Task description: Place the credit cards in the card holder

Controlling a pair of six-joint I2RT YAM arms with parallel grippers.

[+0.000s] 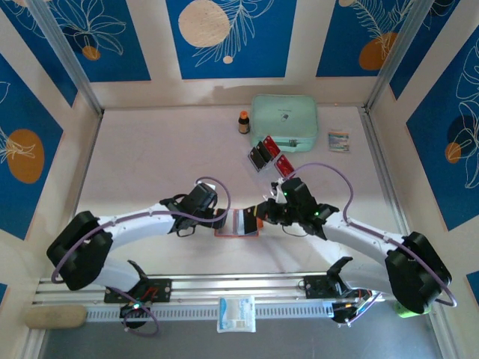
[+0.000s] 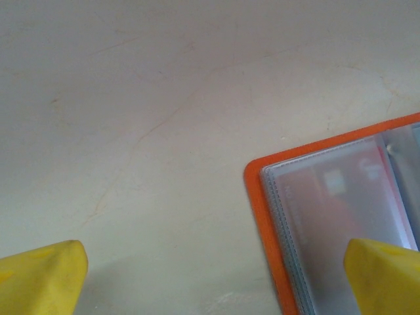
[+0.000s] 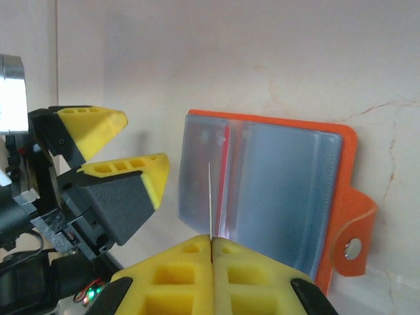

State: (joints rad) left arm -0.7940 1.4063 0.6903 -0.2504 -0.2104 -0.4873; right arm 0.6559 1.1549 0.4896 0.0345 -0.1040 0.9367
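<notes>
Our right gripper (image 3: 211, 244) is pinched shut on a card (image 3: 210, 197), edge-on close to the open orange wallet (image 3: 348, 152) lying between both grippers. We should slide its edge into a clear sleeve (image 3: 275, 190) at a shallow slant, the left gripper (image 2: 216, 275), spread wide and empty, steadying the wallet's corner

Two white robot arms with black joints bend inward from the near edge until their wrists almost meet. The left arm (image 1: 127, 224) swings out to the left, then reaches right. Its left gripper (image 1: 218, 217), black with yellow fingertips (image 2: 46, 275), is spread wide and held low. The right arm (image 1: 367, 235) mirrors this, reaching left. The right gripper (image 3: 211, 241) has its yellow fingers pressed flat together, pinching a thin card (image 3: 210, 197) seen edge-on. The two grippers face each other, close but apart.
</notes>
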